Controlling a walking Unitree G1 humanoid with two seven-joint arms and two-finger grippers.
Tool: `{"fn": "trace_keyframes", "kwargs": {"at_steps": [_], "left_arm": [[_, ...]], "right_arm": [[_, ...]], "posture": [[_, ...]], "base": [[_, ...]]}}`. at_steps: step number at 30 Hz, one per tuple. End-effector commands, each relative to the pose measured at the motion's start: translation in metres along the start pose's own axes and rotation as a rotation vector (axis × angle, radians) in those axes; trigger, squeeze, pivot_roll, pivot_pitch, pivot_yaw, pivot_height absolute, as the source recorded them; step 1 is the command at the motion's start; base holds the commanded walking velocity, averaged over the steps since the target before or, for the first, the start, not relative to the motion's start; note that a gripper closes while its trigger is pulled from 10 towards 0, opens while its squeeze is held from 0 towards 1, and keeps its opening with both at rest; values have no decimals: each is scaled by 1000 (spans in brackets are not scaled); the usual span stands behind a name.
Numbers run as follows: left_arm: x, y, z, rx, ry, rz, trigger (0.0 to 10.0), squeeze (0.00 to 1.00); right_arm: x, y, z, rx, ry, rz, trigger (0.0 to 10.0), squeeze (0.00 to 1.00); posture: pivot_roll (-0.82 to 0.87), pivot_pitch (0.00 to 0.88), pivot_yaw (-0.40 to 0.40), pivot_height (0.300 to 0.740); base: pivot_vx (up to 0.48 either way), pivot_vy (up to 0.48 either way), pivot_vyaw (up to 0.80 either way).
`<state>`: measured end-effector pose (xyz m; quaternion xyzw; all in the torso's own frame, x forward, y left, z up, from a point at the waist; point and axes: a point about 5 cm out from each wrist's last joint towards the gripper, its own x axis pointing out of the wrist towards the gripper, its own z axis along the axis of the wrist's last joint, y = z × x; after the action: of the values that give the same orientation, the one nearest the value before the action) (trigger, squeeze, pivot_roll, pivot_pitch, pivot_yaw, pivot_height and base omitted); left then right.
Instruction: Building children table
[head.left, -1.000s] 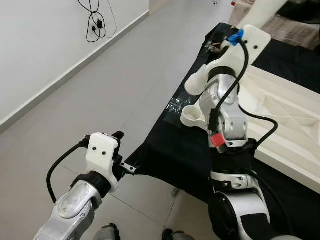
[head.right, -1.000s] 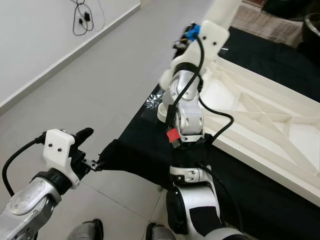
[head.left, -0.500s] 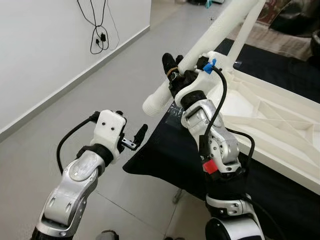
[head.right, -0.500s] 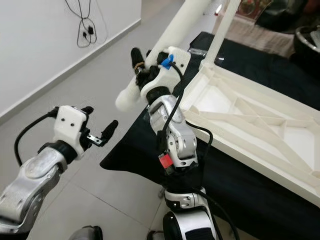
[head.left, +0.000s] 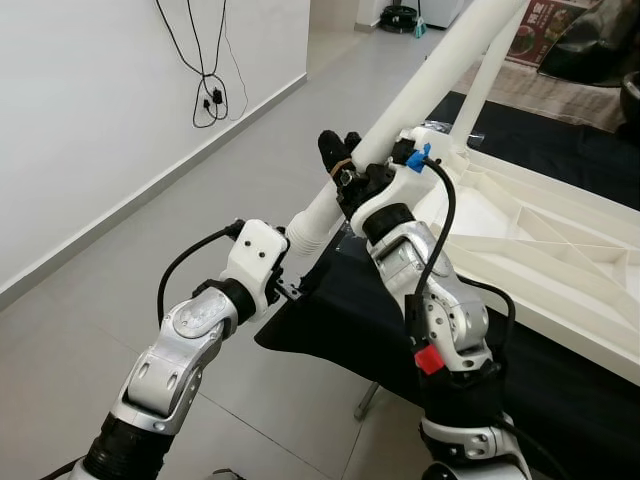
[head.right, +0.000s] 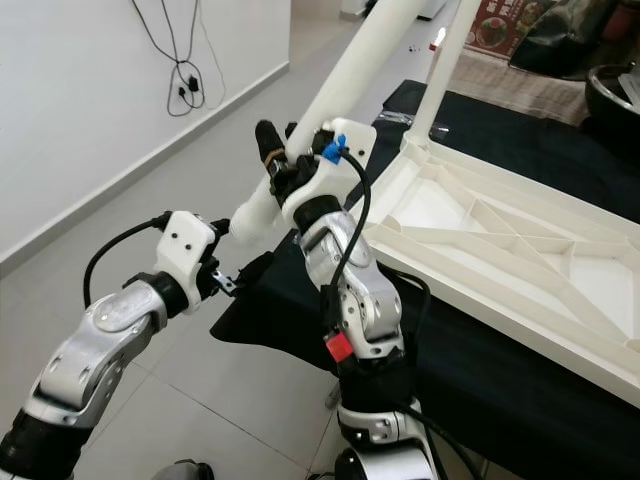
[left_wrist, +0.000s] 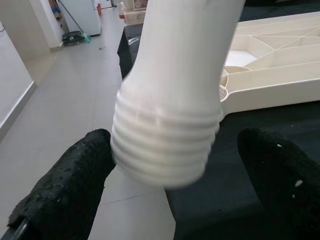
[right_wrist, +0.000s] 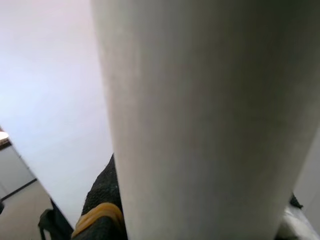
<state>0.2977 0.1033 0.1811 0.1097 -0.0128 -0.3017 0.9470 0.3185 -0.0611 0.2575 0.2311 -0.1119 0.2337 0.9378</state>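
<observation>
- Right gripper (head.left: 345, 165): clamped on the white leg (head.left: 400, 110), part way up its shaft. One black finger (right_wrist: 102, 200) with a yellow band lies against the tube in the right wrist view.
- Leg: held slanted in the air, threaded end (left_wrist: 165, 145) lowest, upper end running out of frame at the top. It hangs above the near corner of the black cloth (head.left: 340, 310) and the floor (head.left: 200, 150) beside it.
- Change: a second ago the leg's end was low, close to the table edge; it has since been swung out toward the left arm. The head camera has also shifted, so part of this apparent movement is the camera's.
- Left gripper (left_wrist: 172, 160): it is still low beside the cloth, now at the threaded end. Its fingers (left_wrist: 65, 175) are spread wide, one on each side of the threads; one pad is touching or almost touching the tube, the other stands apart. It holds nothing.
- Tabletop (head.left: 540, 240): lies underside up on the cloth, ribs showing. A second leg (head.right: 445, 70) stands upright at its far corner, apparently fitted. A round socket (left_wrist: 232, 75) at the near corner is empty.
- Judgement: the leg appears ready for a two-handed grip or a handover. The next step is probably closing the left gripper on the threads, then guiding that end to the empty socket.
- Risk: ribbed plastic may slip or twist under a partial pinch.
</observation>
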Motion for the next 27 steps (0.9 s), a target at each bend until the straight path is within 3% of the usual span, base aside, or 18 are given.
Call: {"fn": "trace_keyframes", "kwargs": {"at_steps": [1, 12, 14, 27], "left_arm": [[2, -4, -1, 25, 3, -38, 10000, 0], [2, 4, -8, 35, 31, -67, 10000, 0], [2, 1, -14, 46, 48, -94, 0, 0], [-2, -2, -28, 75, 100, -127, 0, 0]], "right_arm": [[-2, 9, -2, 7, 12, 52, 10000, 0], [-7, 11, -9, 3, 49, 73, 10000, 0], [-9, 11, -10, -5, 56, 76, 10000, 0], [-10, 9, -9, -22, 60, 82, 10000, 0]], "posture": [[142, 84, -80, 740], [139, 85, -76, 740], [136, 84, -76, 740], [133, 84, -77, 740]], "base": [[0, 0, 0], [0, 0, 0], [0, 0, 0], [0, 0, 0]]}}
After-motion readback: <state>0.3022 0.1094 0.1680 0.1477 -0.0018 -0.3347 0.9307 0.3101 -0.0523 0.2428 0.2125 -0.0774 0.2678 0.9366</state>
